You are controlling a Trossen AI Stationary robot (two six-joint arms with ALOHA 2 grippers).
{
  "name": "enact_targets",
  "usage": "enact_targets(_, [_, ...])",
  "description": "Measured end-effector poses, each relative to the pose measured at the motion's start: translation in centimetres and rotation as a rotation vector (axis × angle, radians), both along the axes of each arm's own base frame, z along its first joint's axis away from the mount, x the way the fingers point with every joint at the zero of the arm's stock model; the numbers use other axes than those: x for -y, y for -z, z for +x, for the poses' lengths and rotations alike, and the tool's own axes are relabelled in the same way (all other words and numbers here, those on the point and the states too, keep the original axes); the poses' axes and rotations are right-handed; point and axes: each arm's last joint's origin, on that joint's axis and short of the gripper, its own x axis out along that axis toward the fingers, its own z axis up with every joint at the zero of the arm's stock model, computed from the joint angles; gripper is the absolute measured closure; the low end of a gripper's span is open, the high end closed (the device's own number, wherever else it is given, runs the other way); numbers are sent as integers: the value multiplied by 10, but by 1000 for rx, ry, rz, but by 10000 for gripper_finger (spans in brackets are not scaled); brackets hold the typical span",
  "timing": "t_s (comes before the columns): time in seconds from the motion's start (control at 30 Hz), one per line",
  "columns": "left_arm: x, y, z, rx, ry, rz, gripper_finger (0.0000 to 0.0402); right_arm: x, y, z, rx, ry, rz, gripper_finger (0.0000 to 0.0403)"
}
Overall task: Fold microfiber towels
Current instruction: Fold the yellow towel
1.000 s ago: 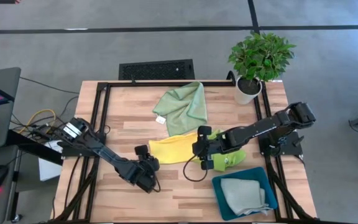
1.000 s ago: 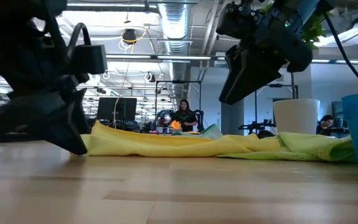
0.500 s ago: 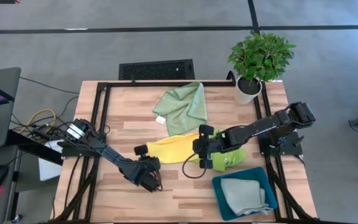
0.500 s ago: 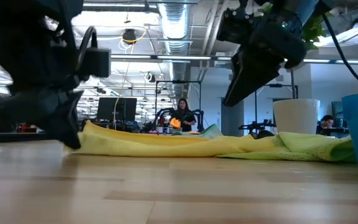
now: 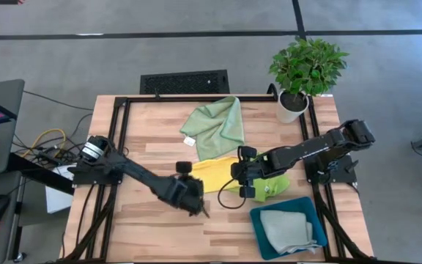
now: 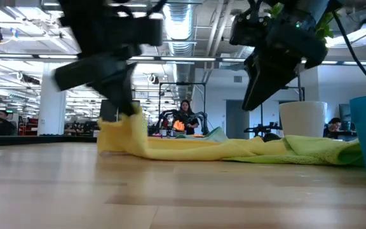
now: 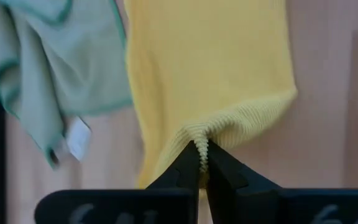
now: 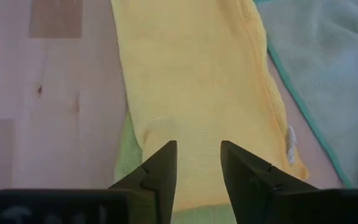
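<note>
The bright yellow towel (image 5: pixel 217 174) lies spread mid-table, its right end on the lime green towel (image 5: pixel 271 188). My left gripper (image 5: pixel 195 188) is shut on its left end, also seen in the low view (image 6: pixel 121 112). My right gripper (image 8: pixel 197 167) hovers open above the yellow towel's right part (image 8: pixel 191 93), clear of it in the low view (image 6: pixel 254 102). The sage green towel (image 5: pixel 215 126) lies crumpled farther back. A grey-blue towel (image 5: pixel 291 230) rests folded in the teal tray (image 5: pixel 258 220). My left gripper pinches the yellow towel's left end edge (image 7: pixel 202 142) between its two fingertips, where the cloth bunches into a small pucker. The fingers come down from above, slanting. That end (image 6: pixel 123 126) is raised a little off the table; the rest lies slack on the wood.
A potted plant (image 5: pixel 305 73) stands at the far right corner. A black frame (image 5: pixel 123 147) runs along the table's edges. Bare wood (image 5: pixel 160 235) lies along the near left. People and desks show in the room behind (image 6: pixel 186 117).
My left gripper has shut on the yellow towel's left end and gone toward the table's right edge with it. That end has lifted and drawn in toward the towel's middle, while the right end has stayed on the lime green towel.
</note>
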Motion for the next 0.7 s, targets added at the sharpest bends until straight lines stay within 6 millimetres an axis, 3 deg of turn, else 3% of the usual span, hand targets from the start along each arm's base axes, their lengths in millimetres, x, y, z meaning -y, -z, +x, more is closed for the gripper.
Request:
enact_targets(0.3, [-38,-13,46,107,204,-58,399,-9,-26,-18,42,-42,5,271])
enact_targets(0.7, [-68,-22,69,241,288,-71,400,-17,-49,-51,13,-75,12,270])
